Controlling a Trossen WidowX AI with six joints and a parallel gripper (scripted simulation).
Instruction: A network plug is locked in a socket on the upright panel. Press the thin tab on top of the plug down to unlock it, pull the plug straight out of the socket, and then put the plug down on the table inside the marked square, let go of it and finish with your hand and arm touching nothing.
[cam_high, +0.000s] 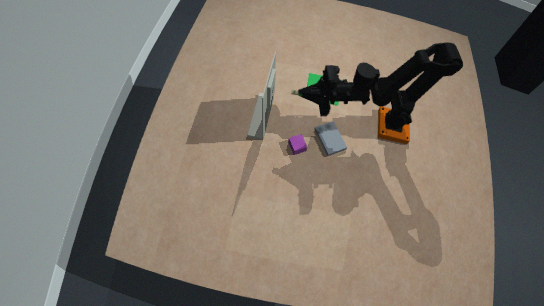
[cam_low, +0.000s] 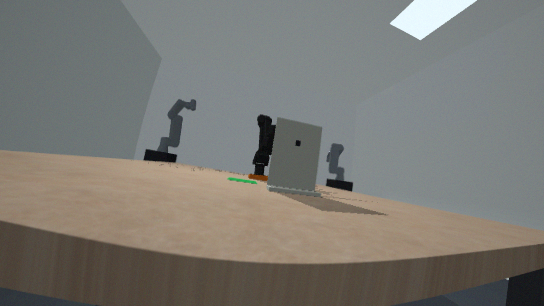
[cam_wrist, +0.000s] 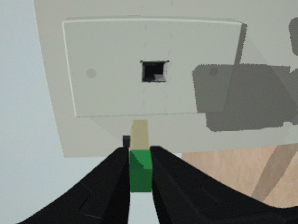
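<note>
We've got the worktop (cam_high: 200, 220) (cam_low: 210, 215) under everything, w/ our black arm (cam_high: 417, 67) (cam_low: 263, 140) on an orange base (cam_high: 406, 138) (cam_low: 257, 177). The upright panel (cam_high: 257, 117) (cam_low: 295, 165) (cam_wrist: 55, 100) stands facing us; its socket (cam_wrist: 154, 71) is empty. The green square (cam_high: 314, 80) (cam_low: 242, 180) lies flat on the worktop, partly under the arm in top view. A grey block (cam_high: 331, 139) sits near the panel, w/ a smaller purple cube (cam_high: 298, 144) between the two. Our tool (cam_high: 300, 92) (cam_wrist: 139, 156) is nearly closed, fingers gripping the plug (cam_high: 295, 92) (cam_wrist: 140, 170), green w/ a tan front end. Plug's out of the socket, held above the worktop, pointing twd the panel but apart from it.
</note>
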